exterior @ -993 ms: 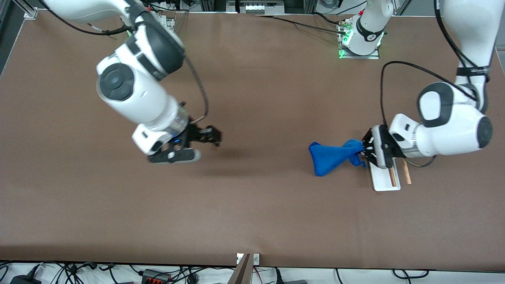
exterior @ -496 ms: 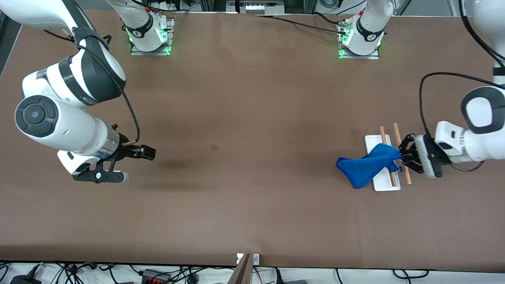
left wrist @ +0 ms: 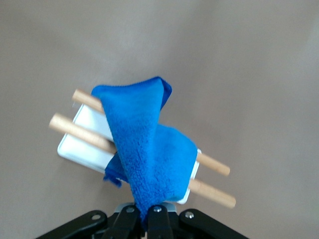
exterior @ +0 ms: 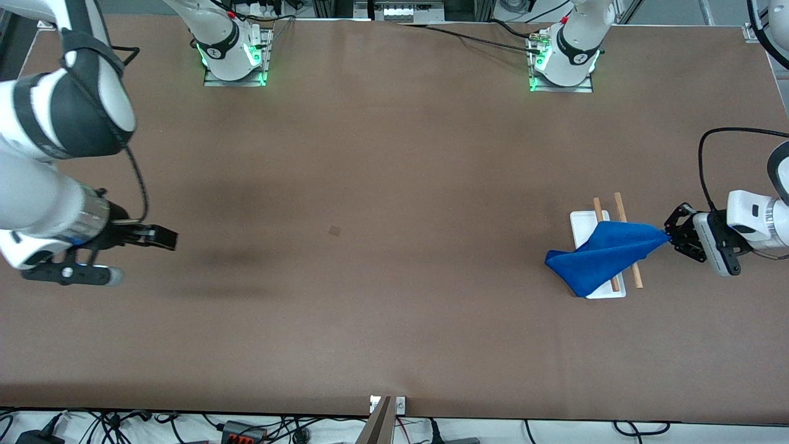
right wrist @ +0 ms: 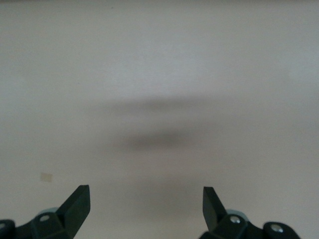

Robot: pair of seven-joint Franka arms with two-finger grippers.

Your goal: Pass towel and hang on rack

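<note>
Our left gripper [exterior: 669, 237] pinches the towel [exterior: 601, 256] by one corner; soft and limp, it drapes from the jaws across the rack [exterior: 601, 295]. Our right gripper [exterior: 132, 253] waits, jaws wide and empty.

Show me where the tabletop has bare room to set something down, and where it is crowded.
Bare: the table between the right gripper and the rack. Crowded: the left arm's end, where the left gripper holds the blue towel draped across the rack.
</note>
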